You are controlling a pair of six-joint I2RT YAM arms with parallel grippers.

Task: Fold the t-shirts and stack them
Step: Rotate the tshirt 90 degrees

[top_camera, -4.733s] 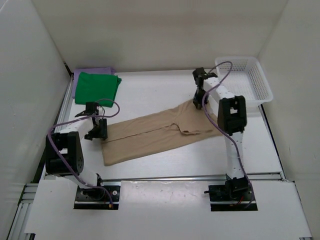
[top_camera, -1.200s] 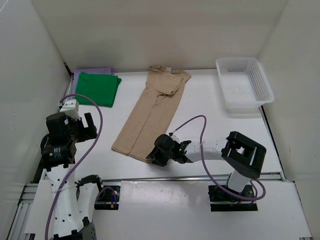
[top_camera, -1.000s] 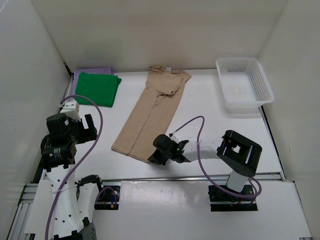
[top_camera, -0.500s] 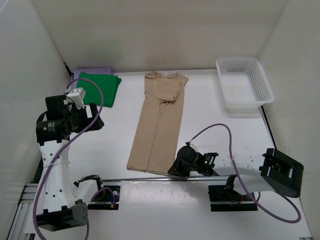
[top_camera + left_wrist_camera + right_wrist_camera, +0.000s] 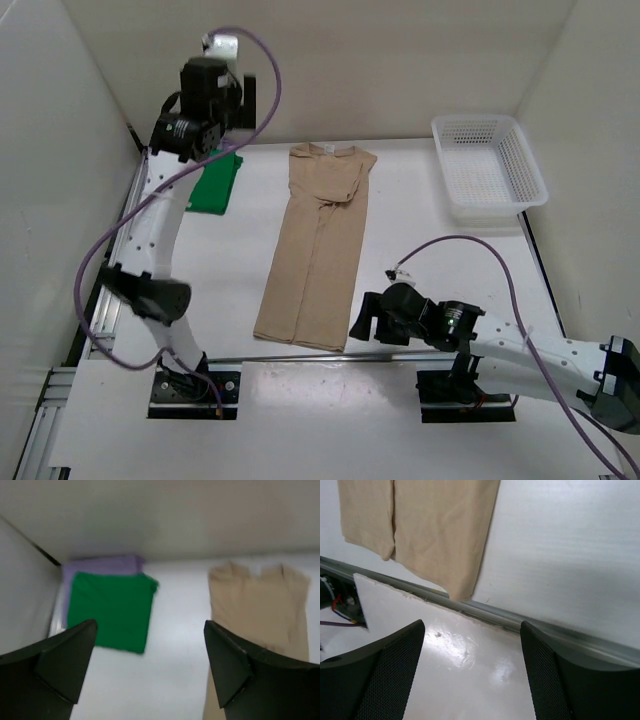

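While your left arm stands reared up tall over the far left corner, its left gripper (image 5: 149, 627) hangs high above the table (image 5: 430, 240) with jaws spread wide and nothing between them; your right arm lies stretched low along the near edge, and the right gripper (image 5: 472, 625) is parted wide too, holding nothing, just beside the near right corner of the tan t-shirt (image 5: 315, 240); that shirt lies flat as a long narrow strip, collar at the far side, hem at the front rail; the green t-shirt (image 5: 107, 610) sits folded on the lavender t-shirt (image 5: 102, 565), which seems folded as well, though only a strip shows; a white mesh basket (image 5: 487, 120) stands far right; plain white walls enclose the table.
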